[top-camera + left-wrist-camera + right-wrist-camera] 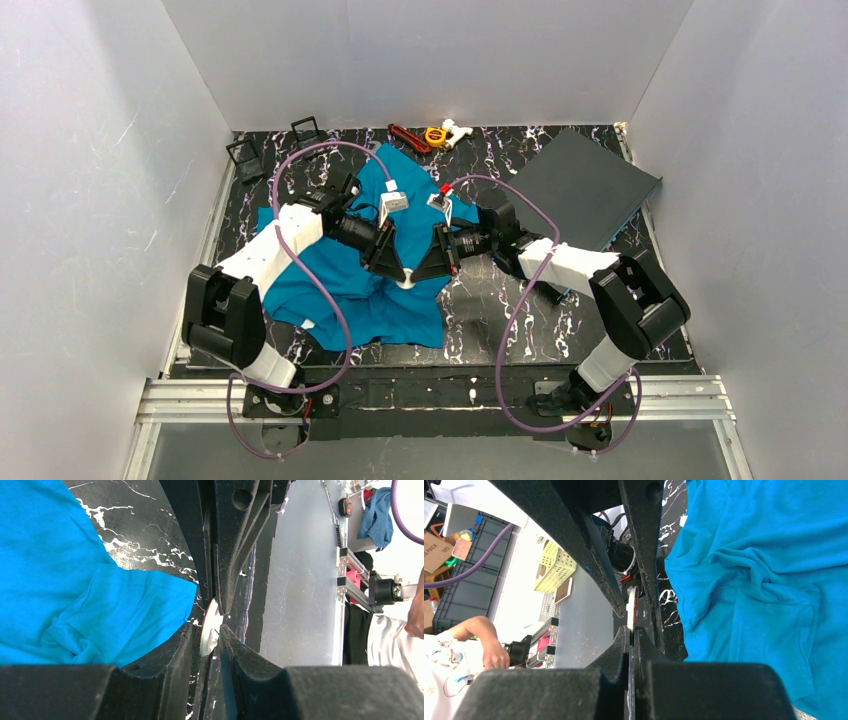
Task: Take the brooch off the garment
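Obs.: both arms lean in over the middle of the tabletop [500,300] and meet nose to nose at one spot. The brooch [408,283], a small white disc, sits exactly there, over the right-hand part of the garment [340,290], which lies crumpled and spread under the left arm and behind it.

Left pincer [210,629]: narrow. Its two fingers flank the disc, one on each flat face, with hardly any gap. Whether they already bear on it I cannot tell.

Right pincer [631,632]: shut tight, tips meeting at the disc's rim. Whether they nip the rim or merely butt against it I cannot tell either.

Orientation: the disc stands on edge, and the right wrist view shows it as a thin line. It is round, so it has no long axis to speak of (its flat plane is what counts). That plane runs along the line of the right arm's fingers and across the left arm's closing direction.

Key relation: the cloth lies mostly to the left arm's side of the disc, and bare marbled tabletop lies farther out to the right arm's side. Neither arm is nearer, as both are at it.

Judgement: any parting pull should go rightward, away from most of the cloth. Whether the pin is free of the fabric is hidden.
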`<state>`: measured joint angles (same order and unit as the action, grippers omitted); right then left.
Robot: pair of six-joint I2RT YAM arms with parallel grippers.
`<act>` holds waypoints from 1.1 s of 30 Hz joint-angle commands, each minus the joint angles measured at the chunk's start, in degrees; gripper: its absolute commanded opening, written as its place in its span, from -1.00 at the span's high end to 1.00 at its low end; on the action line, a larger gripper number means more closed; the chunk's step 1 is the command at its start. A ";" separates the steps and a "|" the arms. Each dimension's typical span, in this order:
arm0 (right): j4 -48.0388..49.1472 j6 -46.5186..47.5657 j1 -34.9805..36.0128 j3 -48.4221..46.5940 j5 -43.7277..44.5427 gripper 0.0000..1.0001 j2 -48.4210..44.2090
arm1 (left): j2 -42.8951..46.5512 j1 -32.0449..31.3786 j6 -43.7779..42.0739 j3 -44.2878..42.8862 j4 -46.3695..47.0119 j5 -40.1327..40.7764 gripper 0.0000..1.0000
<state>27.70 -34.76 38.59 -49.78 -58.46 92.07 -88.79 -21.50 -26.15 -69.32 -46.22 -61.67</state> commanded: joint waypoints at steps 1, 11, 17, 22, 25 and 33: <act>6.86 -3.84 -0.04 0.27 -2.10 0.97 -0.05 | 2.14 -0.30 0.31 1.46 1.78 3.04 0.53; 11.98 -8.92 -0.08 0.89 -2.84 0.97 0.33 | 3.07 -0.91 0.86 1.92 3.37 5.54 0.74; 15.10 -11.91 -0.01 1.35 -3.23 0.97 0.56 | 4.33 -1.36 1.02 2.40 4.73 8.00 0.79; 12.30 -9.19 -0.04 0.85 -3.57 0.97 0.39 | 5.29 -1.31 -0.50 2.34 4.36 10.00 0.83; 7.02 -5.35 -0.08 0.10 -3.27 0.97 0.07 | 5.01 -1.36 -5.21 0.92 0.70 10.17 0.85; 2.57 -2.07 -0.05 -1.10 -2.48 0.97 0.35 | 3.71 -1.37 -12.61 -2.99 -6.84 11.95 0.89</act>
<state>32.82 -37.98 38.81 -48.58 -58.46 93.25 -85.41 -23.29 -32.58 -70.15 -48.73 -54.50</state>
